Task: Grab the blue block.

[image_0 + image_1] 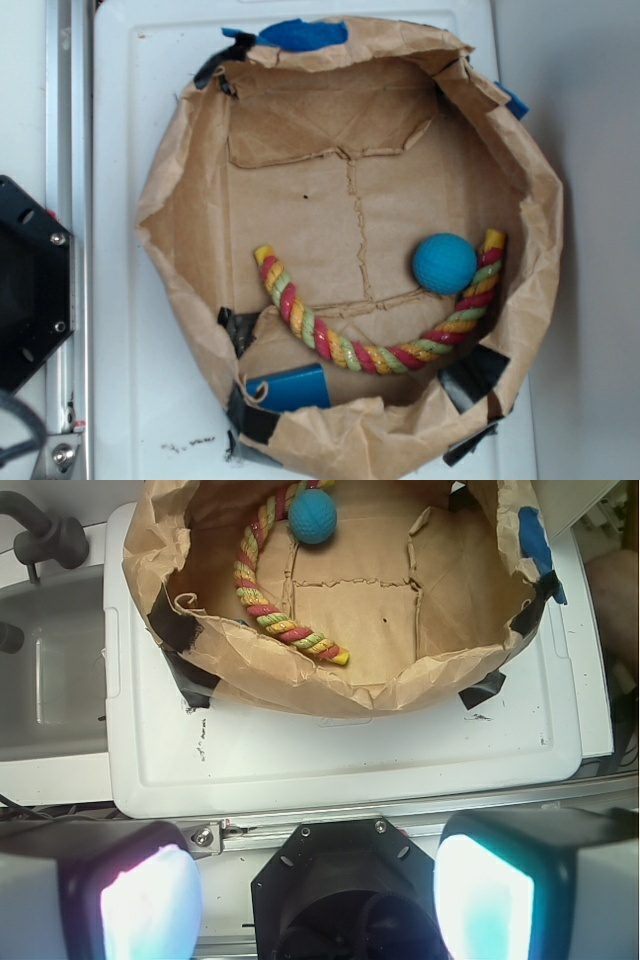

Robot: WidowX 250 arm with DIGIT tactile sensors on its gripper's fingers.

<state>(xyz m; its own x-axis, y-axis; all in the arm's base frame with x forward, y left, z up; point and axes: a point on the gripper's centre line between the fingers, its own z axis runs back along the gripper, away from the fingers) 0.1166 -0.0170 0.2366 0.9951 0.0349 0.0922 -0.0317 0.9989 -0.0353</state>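
The blue block [291, 387] lies at the near edge of a crumpled brown paper bowl [180, 180], half tucked under the paper rim beside a black tape patch. In the wrist view the bowl's left wall [170, 590] hides the block. My gripper [320, 900] is open, its two pale pads [150, 905] far apart with nothing between them. It hangs over the robot base [340, 890], well short of the bowl, and does not show in the exterior view.
A striped rope toy [360, 350] curves across the bowl floor, with a teal ball [445, 263] resting against it. Blue tape [300, 35] and black tape [470, 375] hold the paper rim. The bowl sits on a white tray [125, 120]. A metal rail [65, 120] runs alongside.
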